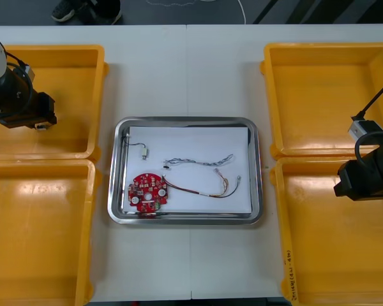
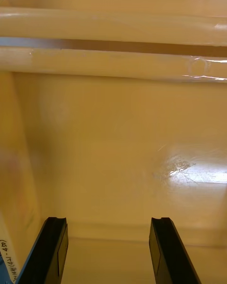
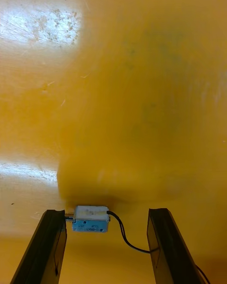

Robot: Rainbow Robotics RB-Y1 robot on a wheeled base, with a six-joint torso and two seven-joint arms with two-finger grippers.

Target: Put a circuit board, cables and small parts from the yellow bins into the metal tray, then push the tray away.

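We see the left arm reaching in from the table's left side and hanging over the far left yellow bin, wrist pointed steeply down at the bin floor. The left gripper has its fingers spread wide and grips nothing. A small metal part lies on the bin floor between them, right against one finger and apart from the other, and its black cable trails toward that other finger.

The right arm is poised over the near right yellow bin. The right gripper is likewise wide open and empty above bare bin floor.

Between the bins, on the table, sits the metal tray, white inside. It holds a round red circuit board, a twisted blue and white cable, a red and yellow cable and a second small part.
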